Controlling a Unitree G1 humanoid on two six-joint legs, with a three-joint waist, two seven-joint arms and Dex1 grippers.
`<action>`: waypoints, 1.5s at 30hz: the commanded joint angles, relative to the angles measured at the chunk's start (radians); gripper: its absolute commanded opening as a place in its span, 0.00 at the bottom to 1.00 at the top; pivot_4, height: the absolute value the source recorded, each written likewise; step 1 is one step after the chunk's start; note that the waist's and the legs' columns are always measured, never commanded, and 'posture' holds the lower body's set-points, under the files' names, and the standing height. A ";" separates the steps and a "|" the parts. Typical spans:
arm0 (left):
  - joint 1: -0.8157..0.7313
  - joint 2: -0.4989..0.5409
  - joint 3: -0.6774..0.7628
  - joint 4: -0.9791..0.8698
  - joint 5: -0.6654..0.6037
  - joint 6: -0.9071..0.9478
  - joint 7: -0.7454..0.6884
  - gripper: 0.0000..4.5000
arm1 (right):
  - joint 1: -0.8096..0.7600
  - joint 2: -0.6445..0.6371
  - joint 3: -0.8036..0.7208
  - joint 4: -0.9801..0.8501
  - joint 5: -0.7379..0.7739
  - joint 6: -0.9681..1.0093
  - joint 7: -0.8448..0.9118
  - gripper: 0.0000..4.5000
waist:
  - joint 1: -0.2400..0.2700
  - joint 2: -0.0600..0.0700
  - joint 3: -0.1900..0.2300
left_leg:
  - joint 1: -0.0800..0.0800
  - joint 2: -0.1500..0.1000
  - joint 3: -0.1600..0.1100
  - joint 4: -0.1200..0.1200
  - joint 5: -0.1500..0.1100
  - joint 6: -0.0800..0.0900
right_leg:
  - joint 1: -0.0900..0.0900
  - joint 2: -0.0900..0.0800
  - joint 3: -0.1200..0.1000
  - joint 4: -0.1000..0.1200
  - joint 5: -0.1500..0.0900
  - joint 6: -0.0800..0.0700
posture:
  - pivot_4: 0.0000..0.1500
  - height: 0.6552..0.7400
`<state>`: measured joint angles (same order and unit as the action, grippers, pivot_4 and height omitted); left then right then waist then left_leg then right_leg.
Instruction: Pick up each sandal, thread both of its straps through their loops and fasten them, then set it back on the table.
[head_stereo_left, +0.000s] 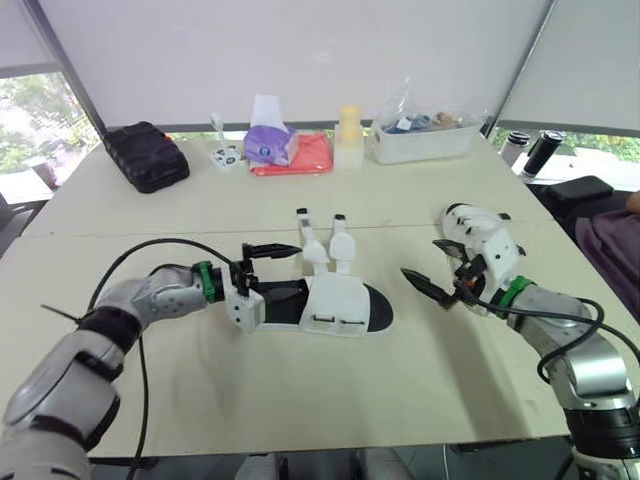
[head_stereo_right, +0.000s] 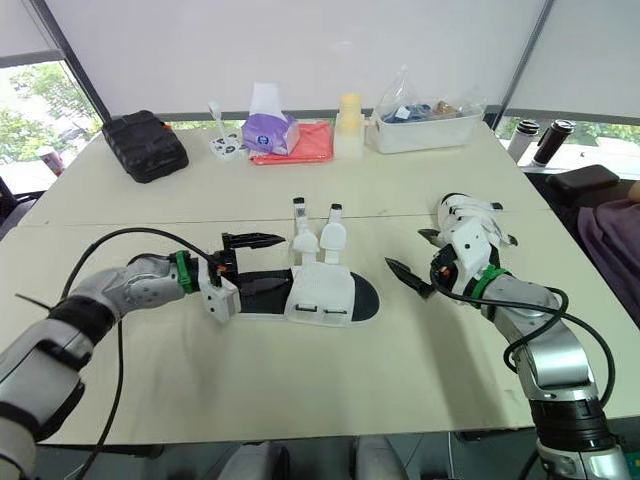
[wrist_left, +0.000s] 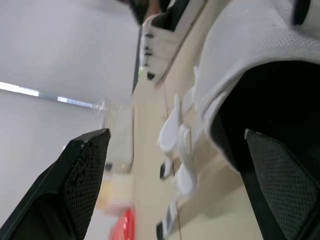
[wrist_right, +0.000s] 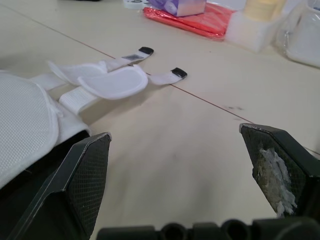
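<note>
Your main risk was the sandal (head_stereo_left: 335, 305) sliding or swinging on the table (head_stereo_left: 300, 420) when the left gripper (head_stereo_left: 282, 270) closed. It had only the heel end between its fingers, so a shallow bite there would probably have let the heavier toe end pivot away. The second risk was the straps (head_stereo_left: 325, 240). Both lay unfastened, flat on the table and splayed out on the far side of the sandal. A pinch from above on such thin, limp tabs could easily have pushed them along instead of lifting them. The loops (head_stereo_left: 338, 322) on the near side of the white upper looked like narrow slots, so a strap held crookedly would likely have jammed at the opening.

You had the left arm reaching in low from the left with its forearm nearly level. Its fingers were spread wide across the heel, one over the black footbed and the other beyond the sandal's far edge, gripping nothing. The right gripper (head_stereo_left: 422, 260) hung well above the table near the toe but apart from it. Its fingers were parted, empty, and pointed toward the sandal. The sandal itself lay at mid-table, sole down.
</note>
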<state>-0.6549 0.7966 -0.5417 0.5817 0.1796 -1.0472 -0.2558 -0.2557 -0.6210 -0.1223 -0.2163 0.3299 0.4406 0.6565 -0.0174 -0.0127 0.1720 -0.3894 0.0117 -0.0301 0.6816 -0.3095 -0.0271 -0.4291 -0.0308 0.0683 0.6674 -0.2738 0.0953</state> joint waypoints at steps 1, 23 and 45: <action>0.089 -0.016 0.135 -0.196 -0.238 0.285 -0.066 0.99 | -0.028 0.008 -0.010 0.008 0.002 -0.029 0.000 1.00 | 0.003 0.000 0.000 | 0.000 0.000 0.000 0.000 0.000 0.000 | 0.000 0.000 0.000 0.000 0.000 0.000 | 1.00 1.00; 0.032 -0.495 0.662 -0.357 -0.692 1.435 -0.023 0.99 | -0.084 0.075 -0.033 0.058 0.052 -0.006 -0.026 1.00 | 0.000 0.000 -0.001 | 0.001 -0.003 -0.002 0.002 0.000 0.000 | 0.001 0.001 0.000 0.001 0.000 0.001 | 1.00 1.00; 0.291 -0.222 0.660 -0.668 -0.769 1.658 -0.448 0.01 | -0.114 -0.013 -0.037 0.069 0.117 0.086 0.083 1.00 | 0.001 0.000 -0.001 | 0.001 -0.002 -0.002 0.001 0.000 0.000 | 0.001 0.001 0.000 0.000 0.000 0.000 | 1.00 1.00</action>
<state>-0.3483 0.5644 0.1088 -0.0788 -0.5982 0.6386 -0.6866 -0.3680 -0.6130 -0.1494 -0.1074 0.4185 0.5164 0.7168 -0.0162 -0.0127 0.1712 -0.3888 0.0099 -0.0320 0.6831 -0.3095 -0.0272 -0.4280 -0.0296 0.0682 0.6674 -0.2734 0.0958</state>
